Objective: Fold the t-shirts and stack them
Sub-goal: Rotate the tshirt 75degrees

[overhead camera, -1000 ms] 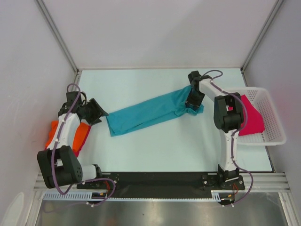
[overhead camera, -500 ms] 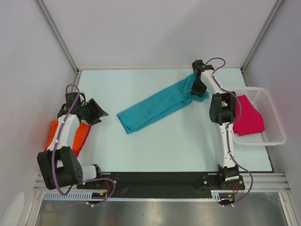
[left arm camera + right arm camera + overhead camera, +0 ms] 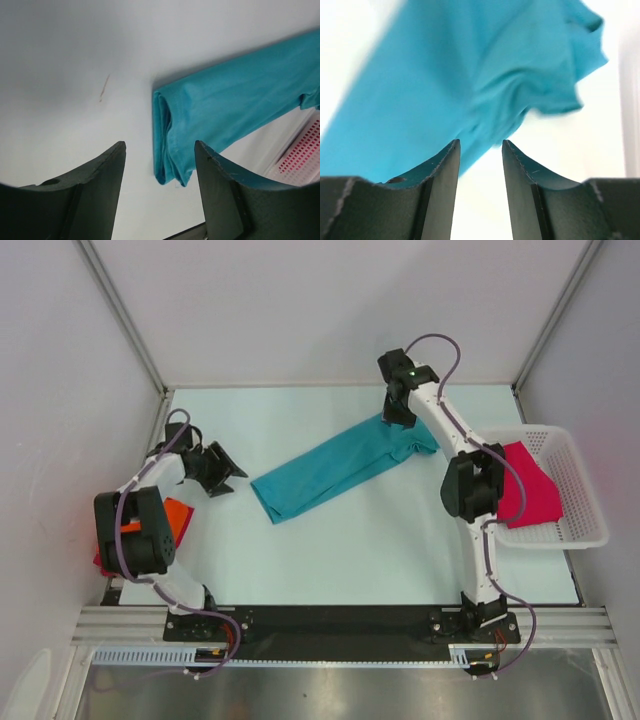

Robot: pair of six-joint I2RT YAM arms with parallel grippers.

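Since both grippers stand parted with nothing between their pads, the soft teal cloth t-shirt lies free on the pale table, held by neither arm. It is folded lengthwise into a narrow strip.

The strip's long axis runs slantwise. It goes from a folded end near the left gripper up and away to a rumpled, sleeved end beside the right gripper.

In the left wrist view, the folded end lies just ahead of the dark fingers, a little toward the right-hand one. From there the cloth runs off to the right of the tips. Bare table shows between the tips and the cloth, so there is no contact.

In the right wrist view, the rumpled end fills the space ahead of the fingers and spreads to their left. That picture is blurred, and I cannot tell whether the tips brush the cloth.

The right gripper looks the nearer to its end, and the left stands apart from its own. I judge that a fold across the long axis comes next. For that, each pair of fingers would have to close on the end in front of it.

A magenta-pink cloth shirt waits in the white plastic lattice basket, well to the side of the right fingers. An orange cloth shirt lies behind the left fingers, partly under that arm.
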